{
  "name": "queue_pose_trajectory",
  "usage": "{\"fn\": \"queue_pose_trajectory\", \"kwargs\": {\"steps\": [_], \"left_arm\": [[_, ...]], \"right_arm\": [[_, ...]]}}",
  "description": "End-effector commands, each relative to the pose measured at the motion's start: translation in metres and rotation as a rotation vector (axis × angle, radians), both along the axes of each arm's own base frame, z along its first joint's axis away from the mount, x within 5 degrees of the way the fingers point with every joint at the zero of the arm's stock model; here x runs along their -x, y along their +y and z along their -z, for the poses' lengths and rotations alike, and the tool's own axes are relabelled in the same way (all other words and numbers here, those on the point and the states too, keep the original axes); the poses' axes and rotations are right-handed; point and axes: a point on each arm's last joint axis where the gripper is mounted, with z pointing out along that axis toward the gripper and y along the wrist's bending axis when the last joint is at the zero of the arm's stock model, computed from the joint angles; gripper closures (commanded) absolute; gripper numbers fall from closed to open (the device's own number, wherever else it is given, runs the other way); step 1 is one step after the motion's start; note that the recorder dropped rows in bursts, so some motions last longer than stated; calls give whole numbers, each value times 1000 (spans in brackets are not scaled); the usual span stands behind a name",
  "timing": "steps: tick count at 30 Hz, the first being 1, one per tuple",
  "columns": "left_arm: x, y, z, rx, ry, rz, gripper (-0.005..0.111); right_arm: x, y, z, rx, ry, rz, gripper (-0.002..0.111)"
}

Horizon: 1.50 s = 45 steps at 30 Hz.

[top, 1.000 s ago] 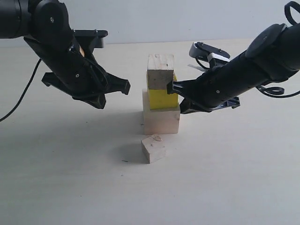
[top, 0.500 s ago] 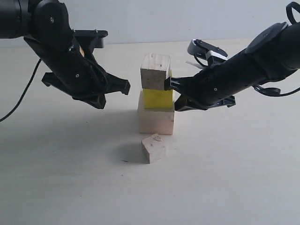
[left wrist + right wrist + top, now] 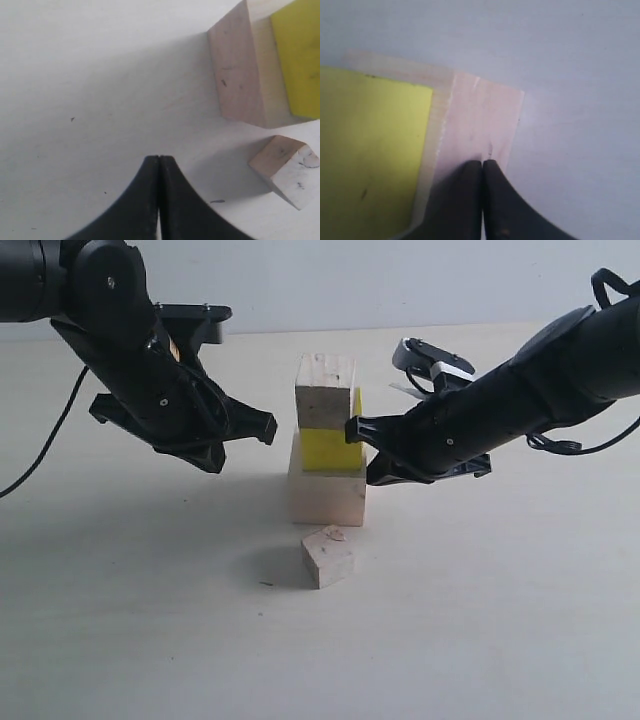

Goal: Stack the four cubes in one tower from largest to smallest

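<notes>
The large pale wood cube (image 3: pixel 325 502) stands on the surface (image 3: pixel 500 630) and carries the rest of the column. The medium bright yellow cube (image 3: pixel 325 450) sits directly on top of it, and one small pale wood cube (image 3: pixel 324 390) sits a level higher again. That makes three cubes stacked. The upper two sit slightly off square to the large cube.

The other small pale wood cube (image 3: pixel 328 558) lies on the surface just in front of the large cube, apart from it and turned at an angle, with a chipped top corner. The left wrist view shows this loose cube (image 3: pixel 285 167) close to the large cube's (image 3: pixel 240 75) lower edge.

The right pincer (image 3: pixel 352 428) reaches in from the right of the large cube, its tip level with the yellow cube's side. It touches the stack and is pushing it to the left. In the right wrist view its fingers (image 3: pixel 470 190) are pressed together, holding nothing, over the large cube's face (image 3: pixel 480 120) beside the yellow one (image 3: pixel 370 145).

The left pincer (image 3: pixel 270 426) hangs above the surface to the left of the large cube, well apart from it. Its fingers (image 3: pixel 145 200) are pressed together too and hold nothing.
</notes>
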Motion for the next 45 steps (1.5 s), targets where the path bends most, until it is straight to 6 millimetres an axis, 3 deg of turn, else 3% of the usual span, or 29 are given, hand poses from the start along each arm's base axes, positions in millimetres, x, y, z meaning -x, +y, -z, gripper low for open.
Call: {"fn": "queue_pose_trajectory", "kwargs": {"steps": [1, 29, 45], "left_arm": [[0, 0, 0, 1, 0, 2, 107], [3, 2, 1, -16, 28, 4, 107], [1, 1, -6, 12, -17, 2, 107]], "right_arm": [[-4, 1, -3, -25, -36, -7, 108], [-9, 3, -8, -41, -141, -42, 108], [7, -9, -65, 23, -184, -21, 108]]}}
